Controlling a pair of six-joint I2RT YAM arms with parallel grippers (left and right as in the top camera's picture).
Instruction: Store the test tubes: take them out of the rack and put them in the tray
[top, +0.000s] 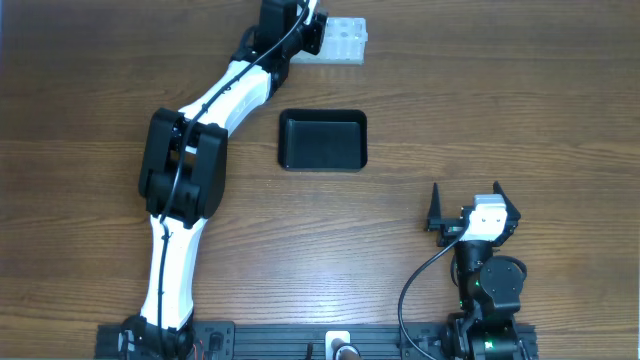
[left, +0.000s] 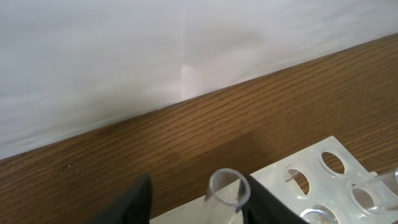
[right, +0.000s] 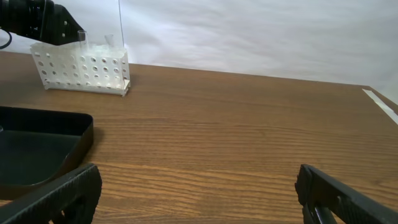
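Observation:
The white test tube rack (top: 340, 41) stands at the far edge of the table, with clear tubes (right: 83, 41) upright in it. My left gripper (left: 198, 200) is at the rack's left end. Its fingers (left: 135, 200) stand apart around the rim of one clear tube (left: 227, 186), which is close against one finger with a gap to the other. The tube is still upright in the rack (left: 314, 180). The black tray (top: 322, 140) lies in the middle of the table with nothing in it. My right gripper (top: 470, 208) is open low over the table near its base, holding nothing.
A white wall (left: 155, 50) rises right behind the rack. Bare wooden table (top: 500, 100) spreads to the right of the tray and rack. The left arm (top: 185, 170) stretches diagonally across the left half of the table.

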